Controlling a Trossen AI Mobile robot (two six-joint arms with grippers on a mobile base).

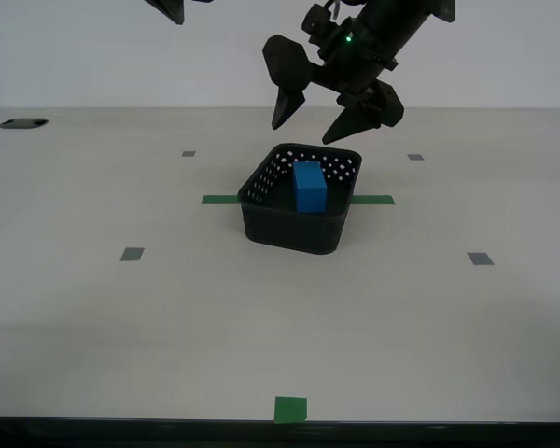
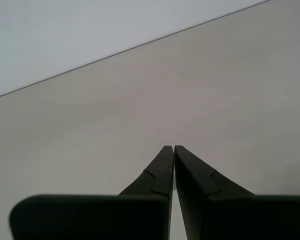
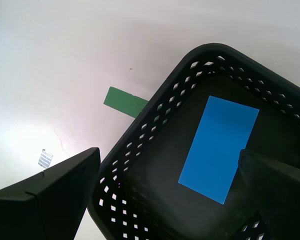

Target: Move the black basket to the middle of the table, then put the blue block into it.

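The black basket (image 1: 297, 207) stands on the off-white table (image 1: 121, 317) over the green tape strip (image 1: 219, 199), near the table's middle. The blue block (image 1: 309, 187) lies inside it; the first wrist view shows the block (image 3: 219, 148) flat on the basket (image 3: 150, 150) floor. My first gripper (image 1: 310, 126) is open and empty, hanging just above the basket's back rim. My second gripper (image 2: 173, 148) is shut and empty above bare table; an arm tip (image 1: 168, 9) shows at the exterior view's top left.
Small grey squares (image 1: 132, 254) (image 1: 480, 259) lie on the table. A green square mark (image 1: 290, 409) sits at the front edge. A dark hole (image 1: 22, 122) is at the far left corner.
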